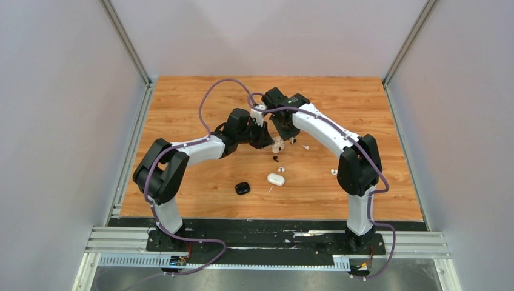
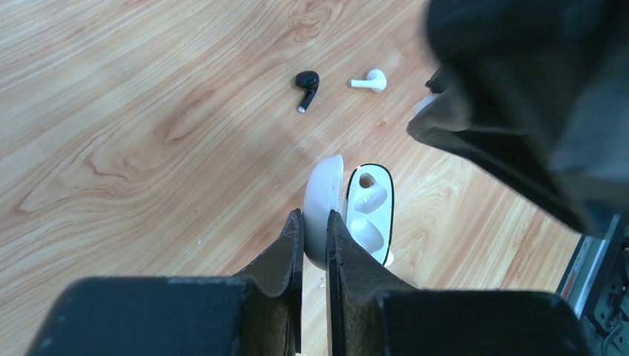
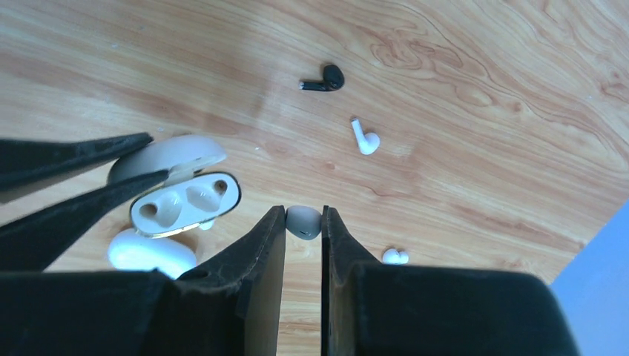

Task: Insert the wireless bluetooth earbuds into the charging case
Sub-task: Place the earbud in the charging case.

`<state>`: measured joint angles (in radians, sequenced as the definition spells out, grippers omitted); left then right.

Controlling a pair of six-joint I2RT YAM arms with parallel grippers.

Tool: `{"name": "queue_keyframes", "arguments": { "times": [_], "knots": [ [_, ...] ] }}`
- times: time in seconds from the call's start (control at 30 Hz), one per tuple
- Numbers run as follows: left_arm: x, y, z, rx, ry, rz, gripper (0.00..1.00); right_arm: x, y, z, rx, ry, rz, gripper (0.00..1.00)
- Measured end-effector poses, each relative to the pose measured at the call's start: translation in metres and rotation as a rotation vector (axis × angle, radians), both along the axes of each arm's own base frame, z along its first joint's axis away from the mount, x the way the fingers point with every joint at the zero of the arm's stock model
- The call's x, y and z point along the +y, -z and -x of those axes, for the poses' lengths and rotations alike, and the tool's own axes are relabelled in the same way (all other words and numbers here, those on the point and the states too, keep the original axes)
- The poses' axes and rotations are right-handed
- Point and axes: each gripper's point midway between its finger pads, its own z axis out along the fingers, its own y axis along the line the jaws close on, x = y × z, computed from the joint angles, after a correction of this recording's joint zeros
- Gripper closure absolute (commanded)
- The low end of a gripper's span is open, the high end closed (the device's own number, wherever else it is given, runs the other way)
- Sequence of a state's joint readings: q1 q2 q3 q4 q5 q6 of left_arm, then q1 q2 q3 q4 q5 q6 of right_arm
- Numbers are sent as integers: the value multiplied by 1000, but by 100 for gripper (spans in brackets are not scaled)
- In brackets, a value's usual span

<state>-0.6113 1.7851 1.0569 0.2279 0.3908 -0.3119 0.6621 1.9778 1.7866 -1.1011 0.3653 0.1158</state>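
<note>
Fingers (image 3: 271, 245) of the right gripper (image 3: 304, 216) were nearly closed on a white earbud (image 3: 303, 222), pinched at its rounded body just beside the open charging case (image 3: 185, 202) at mid-table. Left gripper (image 2: 315, 219) was clamped on the case lid (image 2: 323, 196); both wells were vacant. The earbud was judged light, hard and slippery, best held by the bulb. Clearance between the grippers was tight. A black earbud (image 3: 325, 78) and a second white earbud (image 3: 365, 137) lay loose on the near side, with open wooden tabletop (image 1: 182, 121) all round.
</note>
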Motion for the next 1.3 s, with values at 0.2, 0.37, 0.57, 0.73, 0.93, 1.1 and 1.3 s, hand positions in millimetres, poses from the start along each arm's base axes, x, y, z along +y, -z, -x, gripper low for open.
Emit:
{"name": "queue_keyframes", "arguments": {
  "times": [0.2, 0.37, 0.57, 0.73, 0.93, 1.1, 1.3],
  "knots": [
    [12, -3, -2, -53, 39, -45, 100, -3, -43, -10, -106, -102, -229, 100],
    [16, -22, 1, -137, 101, -59, 100, -10, -105, 5, -362, -309, -395, 100],
    [9, -41, 13, -173, 221, -37, 100, 19, -132, 43, -614, -650, -493, 100],
    [6, -58, 32, -209, 335, -8, 100, 38, -123, 55, -689, -847, -507, 100],
    [5, -76, 53, -269, 485, 8, 100, 58, -135, 73, -739, -1060, -525, 100],
    [6, -82, 66, -271, 560, 14, 100, 63, -143, 97, -786, -1233, -528, 100],
    [10, -80, 67, -262, 550, -11, 100, 64, -134, 105, -745, -1281, -534, 100]
  ]
}}
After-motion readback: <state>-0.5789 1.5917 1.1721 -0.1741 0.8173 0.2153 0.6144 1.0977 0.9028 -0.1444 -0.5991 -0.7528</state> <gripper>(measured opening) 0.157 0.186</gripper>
